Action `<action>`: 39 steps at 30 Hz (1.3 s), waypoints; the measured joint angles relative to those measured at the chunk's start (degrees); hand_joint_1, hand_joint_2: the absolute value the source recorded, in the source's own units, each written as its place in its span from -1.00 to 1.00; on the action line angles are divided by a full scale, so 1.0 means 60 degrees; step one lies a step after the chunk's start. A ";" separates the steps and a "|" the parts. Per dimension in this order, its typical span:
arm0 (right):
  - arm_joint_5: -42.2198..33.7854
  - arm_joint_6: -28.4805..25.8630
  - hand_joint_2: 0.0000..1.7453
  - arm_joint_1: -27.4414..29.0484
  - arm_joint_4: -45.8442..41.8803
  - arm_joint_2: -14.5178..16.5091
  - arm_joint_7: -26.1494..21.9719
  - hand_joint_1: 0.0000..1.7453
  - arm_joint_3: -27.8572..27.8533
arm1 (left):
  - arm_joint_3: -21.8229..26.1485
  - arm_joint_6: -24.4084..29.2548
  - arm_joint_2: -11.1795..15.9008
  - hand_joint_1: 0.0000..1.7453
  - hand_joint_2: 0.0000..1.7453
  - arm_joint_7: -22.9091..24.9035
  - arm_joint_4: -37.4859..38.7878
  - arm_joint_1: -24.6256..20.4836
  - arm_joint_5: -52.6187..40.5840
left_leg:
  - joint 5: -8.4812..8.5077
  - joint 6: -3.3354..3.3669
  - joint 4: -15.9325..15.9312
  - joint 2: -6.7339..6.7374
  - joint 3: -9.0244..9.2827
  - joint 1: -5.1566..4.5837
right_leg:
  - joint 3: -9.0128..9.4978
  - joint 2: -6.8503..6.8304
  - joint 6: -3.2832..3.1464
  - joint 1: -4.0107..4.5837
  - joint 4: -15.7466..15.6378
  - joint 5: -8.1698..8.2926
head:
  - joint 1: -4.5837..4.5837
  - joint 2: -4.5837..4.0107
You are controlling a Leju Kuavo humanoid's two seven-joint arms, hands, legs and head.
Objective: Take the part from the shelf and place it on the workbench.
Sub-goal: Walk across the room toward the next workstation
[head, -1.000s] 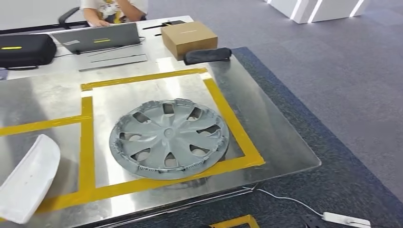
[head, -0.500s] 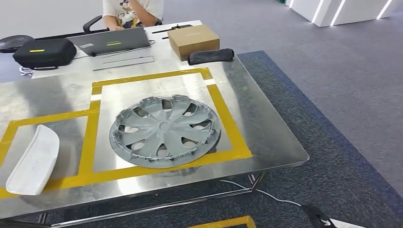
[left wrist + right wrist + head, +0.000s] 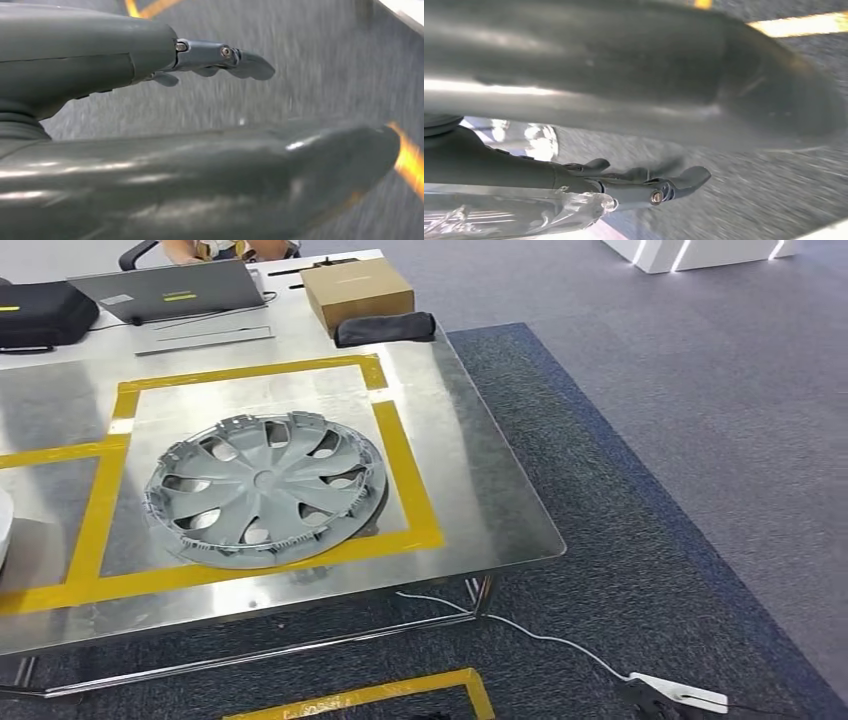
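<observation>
Left hand (image 3: pixel 220 62) hangs over carpet, fingers loosely extended, holding nothing. Hubcap (image 3: pixel 265 488) lies flat on the bench (image 3: pixel 480 510), inside the yellow tape square (image 3: pixel 405 470), which likely marks the drop zone. Right hand (image 3: pixel 644 182) likewise empty, fingers apart, hanging low.
</observation>
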 joint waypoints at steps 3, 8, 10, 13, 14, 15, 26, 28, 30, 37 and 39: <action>-0.0213 0.0511 -1.00 0.0041 0.0010 -0.0039 0.0247 -1.00 -0.0163 | -0.0029 -0.0569 -0.0006 -1.00 -1.00 -0.0049 0.0067 -0.0042 0.0262 | 0.0242 0.0079 -0.0775 -0.0025 0.0393 -0.0103 | 0.0134 0.0048 0.0129 0.0039 -0.0455 0.0399 | 0.0000 0.0000; -0.0342 0.0756 -1.00 0.0156 0.0023 -0.0078 0.0423 -1.00 -0.0428 | -0.0026 -0.0827 -0.0013 -1.00 -1.00 -0.0152 0.0133 -0.0014 0.0380 | 0.0883 0.0252 -0.1213 0.0042 0.0160 -0.0053 | -0.0088 -0.0071 0.0276 0.0094 0.0317 -0.0663 | 0.0089 0.0000; -0.0369 0.0801 -1.00 0.0139 0.0023 -0.0090 0.0432 -1.00 -0.0505 | -0.0023 -0.0828 -0.0011 -1.00 -1.00 -0.0207 0.0158 -0.0003 0.0412 | 0.1084 0.0307 -0.1210 0.0073 -0.0075 -0.0098 | -0.0193 -0.0105 0.0290 0.0122 0.1446 -0.1420 | 0.0135 0.0000; -0.0377 0.0813 -1.00 0.0126 0.0023 -0.0093 0.0333 -1.00 -0.0611 | 0.0022 -0.0889 -0.0005 -1.00 -1.00 -0.0261 0.0190 -0.0001 0.0543 | 0.1389 0.0334 -0.1201 0.0100 -0.0437 -0.0179 | 0.0612 -0.0121 0.0243 0.0166 0.1375 -0.1193 | 0.0141 0.0000; -0.0373 0.0801 -1.00 0.0111 0.0023 -0.0094 0.0317 -1.00 -0.0635 | 0.0038 -0.0900 -0.0002 -1.00 -1.00 -0.0271 0.0196 -0.0006 0.0561 | 0.1489 0.0322 -0.1188 0.0101 -0.0534 -0.0196 | 0.1206 -0.0133 0.0201 0.0193 0.0745 -0.1067 | 0.0139 0.0001; -0.0369 0.0793 -1.00 0.0082 0.0022 -0.0095 0.0316 -1.00 -0.0651 | 0.0048 -0.0900 0.0000 -1.00 -1.00 -0.0286 0.0198 -0.0008 0.0560 | 0.1576 0.0299 -0.1169 0.0100 -0.0610 -0.0219 | 0.1815 -0.0146 0.0151 0.0226 -0.0019 -0.1070 | 0.0145 0.0002; -0.0363 0.0864 -1.00 0.0007 0.0048 -0.0082 0.0264 -1.00 -0.0876 | 0.0097 -0.0927 0.0084 -1.00 -1.00 -0.0332 0.0252 0.0014 0.0507 | -0.0228 -0.0358 0.1250 0.0051 -0.1194 -0.0012 | 0.1579 -0.0186 -0.0224 0.0041 -0.1245 -0.0224 | -0.0047 0.0000; -0.0332 0.0881 -1.00 0.0008 0.0050 -0.0080 0.0249 -1.00 -0.0894 | 0.0109 -0.0929 0.0089 -1.00 -1.00 -0.0332 0.0254 0.0012 0.0472 | 0.0134 -0.0486 0.1171 0.0051 -0.0719 0.0115 | 0.1267 -0.0187 -0.0103 -0.0065 -0.1234 0.0008 | -0.0047 0.0000; -0.0284 0.0919 -1.00 0.0012 0.0051 -0.0094 0.0245 -1.00 -0.0905 | 0.0116 -0.0935 0.0088 -1.00 -1.00 -0.0332 0.0255 -0.0014 0.0423 | 0.0460 -0.0641 -0.0074 0.0030 0.0389 0.0269 | 0.1050 -0.0177 0.0070 -0.0138 -0.1213 0.0205 | -0.0059 0.0000; -0.0196 0.1033 -1.00 0.0089 0.0069 -0.0126 0.0242 -1.00 -0.0916 | 0.0158 -0.0979 0.0102 -1.00 -1.00 -0.0311 0.0271 -0.0039 0.0393 | 0.0453 -0.0062 -0.1578 0.0038 0.1116 0.0249 | 0.0775 -0.0179 0.0501 -0.0219 -0.1013 0.0200 | -0.0042 -0.0003; -0.0195 0.1026 -1.00 0.0115 0.0081 -0.0116 0.0242 -1.00 -0.0916 | 0.0177 -0.0980 0.0111 -1.00 -1.00 -0.0307 0.0279 -0.0035 0.0392 | 0.0677 0.0117 -0.1578 0.0067 0.0867 0.0153 | 0.0443 -0.0196 0.0434 -0.0148 0.0171 -0.0825 | -0.0008 -0.0003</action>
